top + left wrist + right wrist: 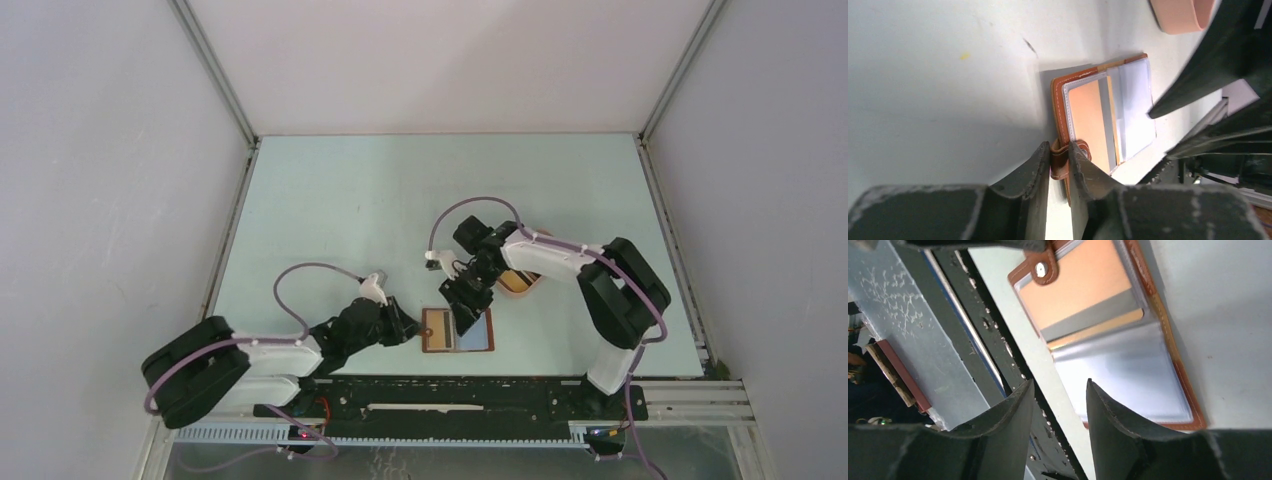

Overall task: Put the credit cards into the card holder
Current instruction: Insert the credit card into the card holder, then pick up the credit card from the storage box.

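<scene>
Pale green counter [350, 200], white walls on three sides, both arm bases at the near edge.

Top view: card holder [458, 330] lies open and flat near the front edge, between the two arms. Its left half is tan, its right half pale blue. Left gripper [408, 328] meets the holder's left edge. Right gripper [466, 312] hangs over the holder's middle. Pink tray [522, 283] sits just behind, half hidden by the right arm.

Left wrist view: both fingers [1038, 170] are pinched narrow on the snap tab [1060, 161], which stands up between them. The open holder stretches away beyond, orange-tan panel next to the tab, clear sleeve further on. Dark fingers of the right gripper cross in from the right above the sleeve. Whether they touch it, I cannot tell.

Right wrist view: jaws moderately apart, nothing between them. Below the gap lie the holder's clear sleeve and brown stitched border. The tab with its metal snap is at the top, under the left gripper's finger.
</scene>
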Available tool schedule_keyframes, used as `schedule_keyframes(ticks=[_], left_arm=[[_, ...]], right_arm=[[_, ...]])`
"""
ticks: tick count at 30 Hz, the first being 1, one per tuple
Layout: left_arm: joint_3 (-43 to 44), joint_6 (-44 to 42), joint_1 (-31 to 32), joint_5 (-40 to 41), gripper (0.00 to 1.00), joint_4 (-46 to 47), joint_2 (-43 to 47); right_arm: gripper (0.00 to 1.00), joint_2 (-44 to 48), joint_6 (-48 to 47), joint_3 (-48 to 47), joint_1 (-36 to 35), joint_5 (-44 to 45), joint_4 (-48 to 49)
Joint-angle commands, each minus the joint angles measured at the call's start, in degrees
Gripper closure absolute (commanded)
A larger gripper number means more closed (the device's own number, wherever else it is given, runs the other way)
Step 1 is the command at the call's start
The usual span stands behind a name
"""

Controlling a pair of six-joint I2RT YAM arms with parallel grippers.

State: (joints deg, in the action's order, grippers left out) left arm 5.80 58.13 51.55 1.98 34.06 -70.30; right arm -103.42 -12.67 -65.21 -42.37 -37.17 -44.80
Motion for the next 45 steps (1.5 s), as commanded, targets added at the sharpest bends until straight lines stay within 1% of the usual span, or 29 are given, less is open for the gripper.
schedule_keyframes(ticks=[1, 3, 5, 9, 10, 11, 15, 20, 23, 27, 29, 32, 35, 45], left_arm=[[4.6, -9.5, -1.3, 4.6, 0.74, -15.7, 8.5], [5.4, -12.7, -1.3, 5.7, 0.70, -19.3, 12.6], [5.4, -14.2, -1.3, 6.4, 0.65, -20.9, 15.9], [4.9, -15.0, -1.5, 6.5, 0.63, -21.6, 18.8], [4.8, -15.1, -1.5, 6.3, 0.63, -21.3, 18.8], [4.5, -15.0, -1.6, 5.7, 0.63, -20.4, 18.6], [2.5, -14.5, -1.6, 2.8, 0.62, -13.8, 16.5], [1.6, -13.4, -1.7, 0.3, 0.58, -7.0, 12.1], [1.4, -12.6, -1.7, -1.4, 0.57, -3.8, 9.2], [0.9, -11.2, -1.7, -3.7, 0.57, 0.0, 5.3], [0.7, -10.4, -1.7, -4.7, 0.58, 1.7, 3.4], [0.0, -9.1, -1.7, -6.3, 0.63, 4.9, 0.8], [-0.8, -7.8, -1.7, -7.7, 0.66, 7.9, -1.4], [-1.2, -4.7, -1.7, -11.5, 0.66, 17.8, -10.2]], right_arm=[[0.49, 6.1, -5.7, -2.2, 1.4, -1.9, -2.0], [0.53, 7.4, -8.2, -2.2, 1.5, -3.6, -2.2], [0.60, 8.2, -11.3, -1.4, 0.7, -4.6, -1.0], [0.91, 8.3, -18.2, 1.4, -2.9, 1.9, 4.3], [0.96, 7.7, -19.2, 1.4, -3.9, 4.1, 5.1], [0.98, 6.9, -19.5, 1.4, -4.8, 6.1, 6.0], [0.99, 4.0, -19.7, 1.4, -6.9, 11.0, 7.5], [1.00, 1.2, -18.5, 0.9, -8.4, 12.8, 7.2], [1.00, -0.8, -17.8, 0.1, -8.4, 13.6, 6.2], [0.99, -1.6, -17.0, 0.1, -8.6, 12.6, 6.6], [0.99, -2.1, -15.1, 0.1, -8.8, 12.2, 7.4], [0.99, -2.5, -13.0, -0.2, -8.9, 12.1, 8.6], [0.99, -2.7, -11.5, -0.5, -8.9, 11.8, 9.5], [0.98, -4.0, -6.8, -2.0, -8.9, 8.6, 11.1]])
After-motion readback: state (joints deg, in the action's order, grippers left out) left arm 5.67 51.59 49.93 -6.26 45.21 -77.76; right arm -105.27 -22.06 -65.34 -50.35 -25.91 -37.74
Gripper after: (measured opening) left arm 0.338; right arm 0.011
